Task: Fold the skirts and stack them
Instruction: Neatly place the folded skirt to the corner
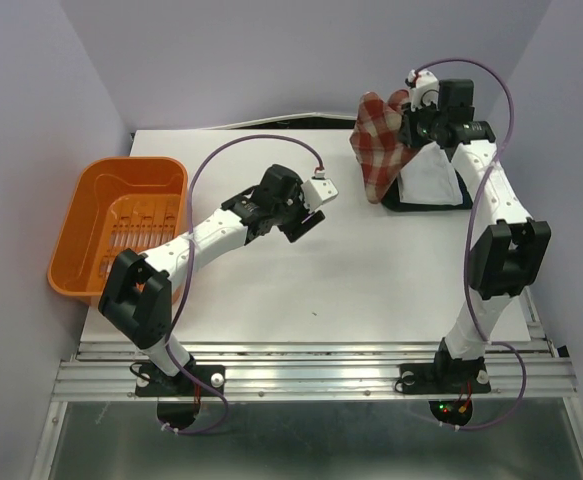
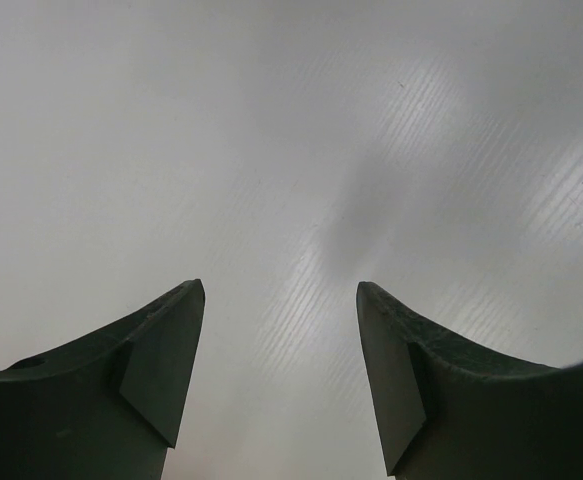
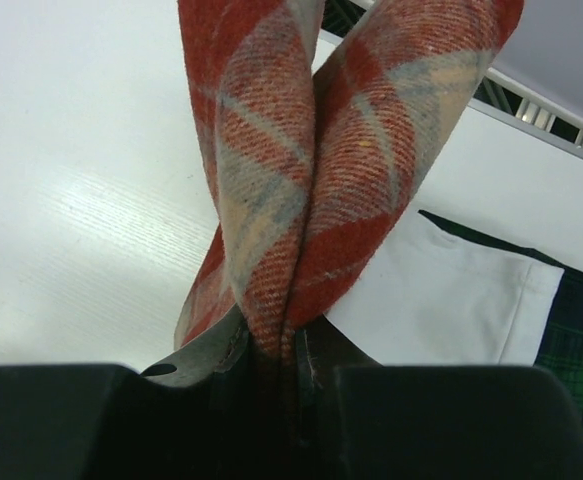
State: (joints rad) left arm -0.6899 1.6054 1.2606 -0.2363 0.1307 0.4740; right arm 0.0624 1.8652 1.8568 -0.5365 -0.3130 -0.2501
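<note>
- Skirts first: we see the red-and-tan plaid skirt (image 1: 378, 147) lifted off the tabletop (image 1: 321, 290) at the far right, hanging in a bunched fold from the right gripper (image 1: 408, 128).
- From the right wrist view, the right gripper (image 3: 271, 350) is closed tightly on the red-and-tan plaid skirt (image 3: 301, 170) — two folds of the cloth are pressed together between its fingers.
- We find the white skirt (image 1: 433, 178) lying flat below the hanging plaid one, folded, on top of the dark green-navy plaid skirt (image 1: 463, 200), of which only an edge shows around it.
- In the right wrist view the white skirt (image 3: 441, 300) sits just behind the held cloth, with the dark green-navy plaid skirt (image 3: 571, 340) peeking out at its right side.
- Our left gripper (image 1: 306, 215) hovers over the bare middle of the tabletop, well apart from the skirts.
- Its wrist camera shows the left gripper (image 2: 281, 380) with its jaws standing wide apart and nothing between them — only the white tabletop (image 2: 291, 150) beneath.
- An orange basket (image 1: 121, 225) sits at the left edge of the tabletop, beside the left arm.
</note>
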